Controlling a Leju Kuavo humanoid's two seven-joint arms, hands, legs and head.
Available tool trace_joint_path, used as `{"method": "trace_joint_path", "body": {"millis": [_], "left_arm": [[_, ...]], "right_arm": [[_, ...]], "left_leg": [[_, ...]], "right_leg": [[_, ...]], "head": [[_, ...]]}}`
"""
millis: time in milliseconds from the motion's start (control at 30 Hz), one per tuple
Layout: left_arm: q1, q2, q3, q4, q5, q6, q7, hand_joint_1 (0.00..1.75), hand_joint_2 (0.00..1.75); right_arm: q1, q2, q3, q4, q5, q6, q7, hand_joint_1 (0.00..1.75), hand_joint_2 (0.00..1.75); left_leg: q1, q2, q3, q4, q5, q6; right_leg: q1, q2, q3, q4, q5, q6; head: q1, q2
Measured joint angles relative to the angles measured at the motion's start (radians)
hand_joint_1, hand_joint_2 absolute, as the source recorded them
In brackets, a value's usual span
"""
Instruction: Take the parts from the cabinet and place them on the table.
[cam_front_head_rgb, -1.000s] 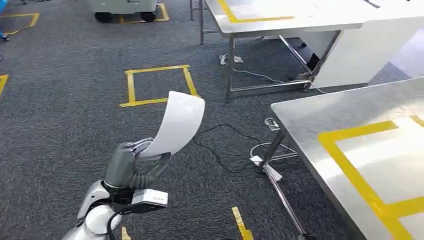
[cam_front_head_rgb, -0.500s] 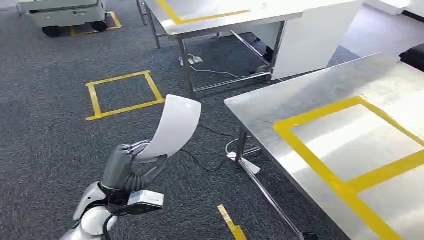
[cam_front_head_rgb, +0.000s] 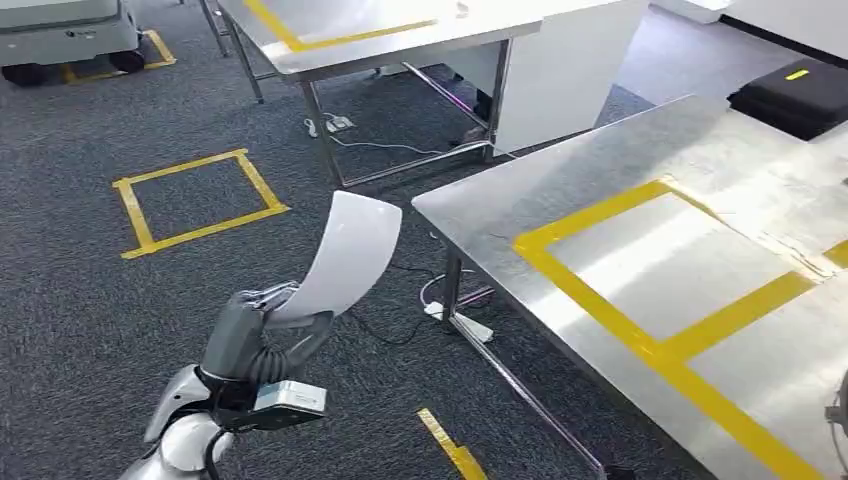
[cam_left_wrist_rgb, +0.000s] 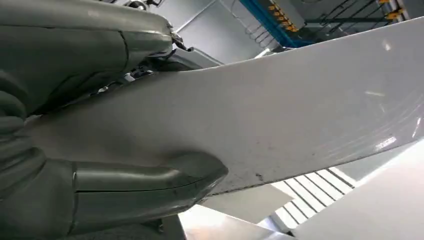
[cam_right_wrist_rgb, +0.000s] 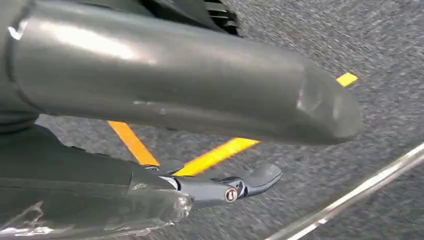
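A white curved sheet-like part (cam_front_head_rgb: 345, 255) stands upright above the dark carpet, and my left hand (cam_front_head_rgb: 255, 335) grips it by its lower end. The steel table (cam_front_head_rgb: 560, 190) with a yellow tape rectangle (cam_front_head_rgb: 640, 340) lies to the right of the part, its near corner a short way from it. Seen from the left wrist, the part (cam_left_wrist_rgb: 280, 115) stretches away from my left hand (cam_left_wrist_rgb: 125, 185), pinched between thumb and fingers. In the right wrist view, my right hand (cam_right_wrist_rgb: 240, 150) hangs over the carpet, thumb and fingers apart, holding nothing.
A second steel table (cam_front_head_rgb: 400, 40) with a white side panel stands behind. A black case (cam_front_head_rgb: 795, 95) lies at the far right. Cables and a power strip (cam_front_head_rgb: 460, 320) lie under the near table's edge. A yellow tape square (cam_front_head_rgb: 195, 200) marks the carpet; a cart (cam_front_head_rgb: 60, 30) stands at the far left.
The whole view has swung right, so the near table now fills more of the picture. My left hand still holds the white part the same way.
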Motion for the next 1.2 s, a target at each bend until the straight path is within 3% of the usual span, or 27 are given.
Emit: {"method": "trace_joint_path", "body": {"millis": [133, 167, 200, 233, 267, 300, 400, 433, 467, 500, 533, 567, 600, 633, 667, 700, 733, 767, 833, 900, 933, 967, 1000, 1067, 1100, 1133, 1200], "left_arm": [[0.0, 0.0, 0.0, 0.0, 0.0, 0.0, 0.0, 1.75, 1.75], [-0.003, -0.004, 0.0, 0.0, 0.0, -0.001, 0.0, 1.75, 1.75], [-0.003, -0.004, 0.0, 0.0, 0.0, -0.002, -0.001, 1.75, 1.75], [0.001, -0.001, 0.003, 0.001, 0.0, -0.002, -0.001, 1.75, 1.75], [0.0, 0.0, 0.006, 0.003, 0.001, -0.005, -0.001, 1.75, 1.75], [-0.006, 0.002, 0.007, 0.006, 0.002, -0.005, -0.001, 1.75, 1.75], [-0.015, 0.0, 0.009, 0.015, 0.008, -0.008, 0.003, 1.75, 1.75], [-0.021, 0.0, 0.013, 0.019, 0.012, -0.015, 0.011, 1.75, 1.75], [-0.027, 0.0, 0.02, 0.028, 0.02, -0.024, 0.013, 1.75, 1.75], [-0.032, 0.001, 0.026, 0.041, 0.024, -0.03, 0.015, 1.75, 1.75], [-0.034, 0.003, 0.033, 0.056, 0.029, -0.04, 0.018, 1.75, 1.75], [-0.036, 0.005, 0.039, 0.074, 0.032, -0.05, 0.017, 1.75, 1.75], [-0.04, 0.005, 0.043, 0.089, 0.032, -0.058, 0.014, 1.75, 1.75], [-0.045, 0.005, 0.045, 0.102, 0.032, -0.064, 0.01, 1.75, 1.75], [-0.052, 0.005, 0.048, 0.111, 0.032, -0.068, 0.006, 1.75, 1.75], [-0.06, 0.005, 0.048, 0.117, 0.032, -0.071, 0.004, 1.75, 1.75], [-0.069, 0.005, 0.049, 0.122, 0.032, -0.072, 0.003, 1.75, 1.75], [-0.075, 0.005, 0.049, 0.13, 0.032, -0.075, 0.002, 1.75, 1.75], [-0.082, 0.004, 0.049, 0.139, 0.032, -0.078, 0.002, 1.75, 1.75], [-0.09, -0.001, 0.049, 0.146, 0.032, -0.078, 0.002, 1.75, 1.75], [-0.097, -0.004, 0.049, 0.148, 0.032, -0.078, 0.002, 1.75, 1.75], [-0.098, -0.008, 0.049, 0.151, 0.032, -0.078, 0.0, 1.75, 1.75], [-0.097, -0.008, 0.05, 0.152, 0.032, -0.078, 0.0, 1.75, 1.75], [-0.096, -0.007, 0.05, 0.161, 0.032, -0.078, 0.0, 1.75, 1.75], [-0.096, -0.008, 0.05, 0.165, 0.032, -0.078, 0.0, 1.75, 1.75], [-0.096, -0.008, 0.05, 0.168, 0.032, -0.079, 0.0, 1.75, 1.75], [-0.1, -0.008, 0.05, 0.174, 0.031, -0.082, 0.0, 1.75, 1.75]], "right_arm": [[0.001, 0.0, 0.0, 0.0, 0.0, 0.0, 0.0, 0.0, 0.0], [0.001, -0.003, 0.0, 0.0, 0.001, 0.0, 0.0, 0.0, 0.0], [-0.002, -0.003, 0.0, 0.0, 0.001, 0.0, 0.0, 0.0, 0.0], [-0.007, -0.003, 0.0, 0.0, 0.002, 0.0, 0.0, 0.0, 0.0], [-0.004, -0.003, 0.0, 0.0, 0.01, 0.0, 0.006, 0.0, 0.0], [-0.011, -0.003, 0.0, 0.0, 0.016, 0.0, 0.008, 0.0, 0.0], [-0.005, -0.005, 0.0, 0.0, 0.021, 0.0, 0.008, 0.0, 0.0], [-0.003, -0.005, 0.0, 0.0, 0.026, 0.0, 0.008, 0.0, 0.0], [-0.006, -0.005, 0.0, 0.0, 0.031, 0.0, 0.008, 0.0, 0.0], [-0.011, -0.005, 0.0, 0.0, 0.035, 0.001, 0.008, 0.0, 0.0], [-0.014, -0.005, 0.0, 0.0, 0.04, 0.002, 0.008, 0.0, 0.0], [-0.014, -0.005, 0.0, 0.0, 0.045, 0.004, 0.009, 0.0, 0.0], [-0.013, -0.005, 0.0, 0.0, 0.048, 0.004, 0.009, 0.0, 0.0], [-0.013, -0.005, 0.0, 0.0, 0.052, 0.005, 0.009, 0.0, 0.0], [-0.013, -0.005, 0.0, 0.0, 0.055, 0.007, 0.01, 0.0, 0.0], [-0.014, -0.005, 0.0, 0.0, 0.058, 0.008, 0.01, 0.0, 0.0], [-0.014, -0.005, 0.0, 0.0, 0.061, 0.008, 0.01, 0.0, 0.0], [-0.017, -0.005, 0.0, 0.0, 0.063, 0.009, 0.01, 0.0, 0.0], [-0.018, -0.005, 0.0, 0.0, 0.064, 0.011, 0.01, 0.0, 0.0], [-0.01, -0.006, 0.0, 0.0, 0.065, 0.011, 0.01, 0.0, 0.0], [-0.008, -0.008, 0.0, 0.001, 0.066, 0.011, 0.01, 0.0, 0.0], [-0.01, -0.008, 0.0, 0.002, 0.068, 0.011, 0.01, 0.0, 0.0], [-0.015, -0.008, 0.0, 0.002, 0.069, 0.011, 0.01, 0.0, 0.0], [-0.019, -0.008, 0.0, 0.002, 0.069, 0.011, 0.01, 0.0, 0.0], [-0.018, -0.008, 0.0, 0.002, 0.069, 0.011, 0.01, 0.0, 0.0], [-0.015, -0.008, 0.0, 0.002, 0.071, 0.011, 0.01, 0.0, 0.0], [-0.014, -0.009, 0.0, 0.002, 0.075, 0.011, 0.01, 0.0, 0.0]], "left_leg": [[0.004, 0.005, 0.002, -0.006, 0.003, 0.003], [0.007, 0.035, 0.004, -0.016, 0.008, 0.015], [0.007, 0.044, 0.004, -0.016, 0.007, 0.017], [0.001, 0.08, 0.004, -0.016, 0.005, 0.02], [0.0, 0.146, 0.012, -0.013, -0.004, 0.011], [-0.01, 0.165, 0.014, -0.01, -0.009, -0.004], [-0.009, 0.19, 0.021, -0.01, -0.017, -0.018], [-0.003, 0.14, 0.017, 0.007, -0.034, -0.026], [0.0, 0.098, -0.005, 0.058, -0.066, -0.029], [0.002, 0.078, -0.043, 0.139, -0.106, -0.031], [0.003, 0.071, -0.087, 0.226, -0.142, -0.033], [0.003, 0.069, -0.119, 0.285, -0.156, -0.034], [0.003, 0.069, -0.133, 0.301, -0.146, -0.035], [0.003, 0.068, -0.125, 0.274, -0.113, -0.033], [0.004, 0.065, -0.099, 0.209, -0.065, -0.03], [0.005, 0.05, -0.062, 0.124, -0.014, -0.027], [0.01, 0.001, -0.029, 0.045, 0.021, -0.024], [0.015, -0.032, -0.02, 0.023, 0.009, -0.02], [0.009, -0.017, -0.02, 0.014, 0.002, -0.017], [0.011, 0.005, -0.016, 0.004, 0.009, -0.001], [0.012, 0.024, -0.013, -0.004, 0.013, 0.006], [0.011, 0.034, -0.013, -0.005, 0.013, 0.014], [0.007, 0.049, -0.013, -0.005, 0.012, 0.016], [0.003, 0.085, -0.014, -0.004, 0.009, 0.02], [0.002, 0.099, -0.013, -0.004, 0.008, 0.02], [0.002, 0.113, -0.012, -0.004, 0.006, 0.02], [0.0, 0.136, -0.007, -0.004, 0.002, 0.016]], "right_leg": [[0.002, 0.005, -0.01, 0.0, 0.0, 0.003], [0.009, -0.089, -0.031, 0.052, -0.04, 0.005], [0.008, -0.112, -0.048, 0.088, -0.062, 0.007], [0.004, -0.146, -0.129, 0.26, -0.139, 0.016], [0.002, -0.188, -0.001, 0.054, -0.019, 0.019], [0.012, -0.203, 0.034, -0.001, -0.026, 0.0], [0.008, -0.173, 0.035, -0.006, -0.023, -0.017], [0.004, -0.164, 0.036, -0.008, -0.021, -0.021], [0.002, -0.156, 0.036, -0.008, -0.019, -0.028], [0.002, -0.144, 0.035, -0.008, -0.018, -0.031], [0.003, -0.129, 0.034, -0.008, -0.017, -0.032], [0.003, -0.115, 0.033, -0.007, -0.017, -0.033], [0.003, -0.101, 0.034, -0.007, -0.017, -0.033], [0.003, -0.086, 0.034, -0.006, -0.017, -0.032], [0.003, -0.07, 0.035, -0.004, -0.017, -0.032], [0.003, -0.055, 0.035, -0.002, -0.018, -0.031], [0.001, -0.043, 0.032, 0.0, -0.018, -0.028], [0.007, -0.031, 0.025, 0.007, -0.02, -0.021], [-0.002, -0.011, 0.011, 0.006, -0.014, -0.006], [-0.005, 0.012, -0.004, -0.001, -0.009, 0.011], [-0.002, -0.043, -0.006, 0.015, -0.02, 0.013], [0.001, -0.105, -0.027, 0.054, -0.05, 0.017], [0.001, -0.135, -0.062, 0.124, -0.089, 0.022], [-0.001, -0.151, -0.141, 0.281, -0.155, 0.027], [-0.001, -0.152, -0.155, 0.31, -0.155, 0.029], [-0.001, -0.153, -0.142, 0.287, -0.132, 0.029], [0.0, -0.168, -0.058, 0.133, -0.052, 0.024]], "head": [[0.0, 0.0], [0.013, 0.0], [0.016, 0.0], [0.015, 0.0], [0.015, 0.0], [0.013, 0.0], [0.015, 0.0], [0.012, 0.0], [0.005, 0.0], [0.006, 0.0], [0.003, 0.0], [0.004, 0.0], [0.004, 0.0], [0.004, 0.0], [0.004, 0.0], [0.003, 0.0], [0.004, 0.0], [0.006, 0.0], [0.005, 0.0], [0.005, 0.0], [0.005, 0.0], [0.019, 0.0], [0.021, 0.0], [0.02, 0.0], [0.02, 0.0], [0.02, 0.0], [0.02, 0.0]]}}
